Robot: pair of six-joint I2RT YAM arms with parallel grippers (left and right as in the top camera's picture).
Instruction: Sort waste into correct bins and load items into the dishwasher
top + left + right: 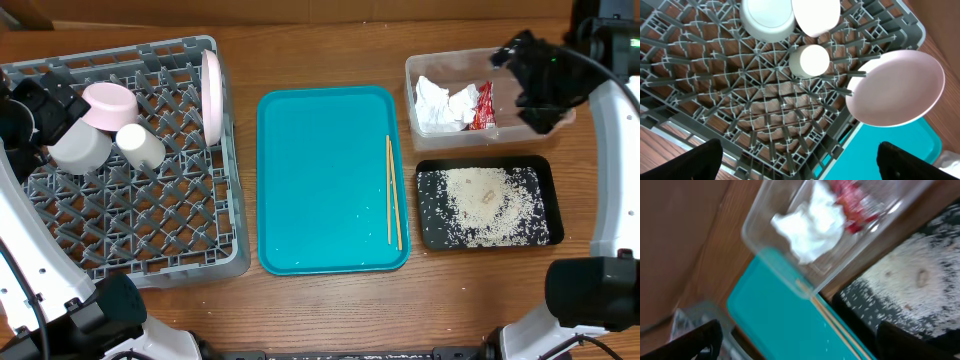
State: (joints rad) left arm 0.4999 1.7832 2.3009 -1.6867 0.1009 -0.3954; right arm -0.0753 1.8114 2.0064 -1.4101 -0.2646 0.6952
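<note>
left claw: my left claw hangs over the rack with its fingers spread wide and nothing between them.
rack: the big square grey plastic dish rack sits at the table's 9 o'clock. A pale pink bowl, a white bowl and a small white cup are bunched near its 10 o'clock corner. A pale pink round plate stands on edge along the wall at 2 o'clock.
teal tray: the large teal plastic tray is dead centre, bare apart from the sticks.
chopsticks: the pair of thin wooden chopsticks lies flat, side by side, by the tray's 3 o'clock edge, running 12 to 6. I reckon they're the last thing to load.
handling: featherweight, stiff and skinny, so on slick plastic they'll probably roll or scissor apart. I'd pinch both together across the middle so neither end tips.
clear tub: the clear plastic rectangular tub at 1 o'clock holds a crumpled white paper napkin and a small red wrapper.
black tray: the shallow black rectangular tray at 4 o'clock holds whitish rice scraps.
right claw: my right claw is up by the tub, fingers apart, empty.
</note>
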